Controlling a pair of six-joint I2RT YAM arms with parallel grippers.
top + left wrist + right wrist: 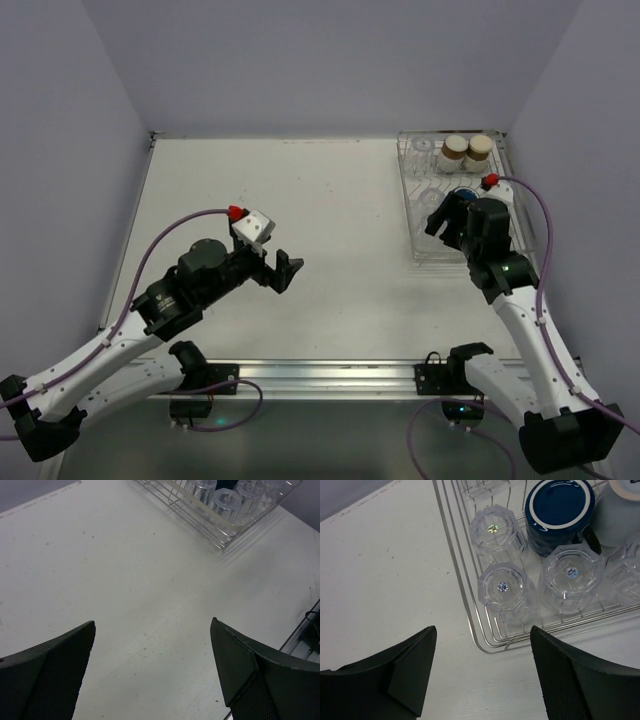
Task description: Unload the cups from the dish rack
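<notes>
Pick-up seems just starting: the right pincer [481, 650], wide open over the dish rack [451, 555] corner at lower centre, must next drop around the nearest glass tumbler [502, 586], while the left pincer [152, 630] is even wider.

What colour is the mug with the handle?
The mug is dark blue, with a pale ring on top. The right wrist view shows it best.

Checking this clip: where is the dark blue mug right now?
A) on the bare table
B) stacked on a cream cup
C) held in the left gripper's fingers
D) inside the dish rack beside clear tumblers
D: the dark blue mug sits inside the dish rack, next to clear glass tumblers.
</notes>
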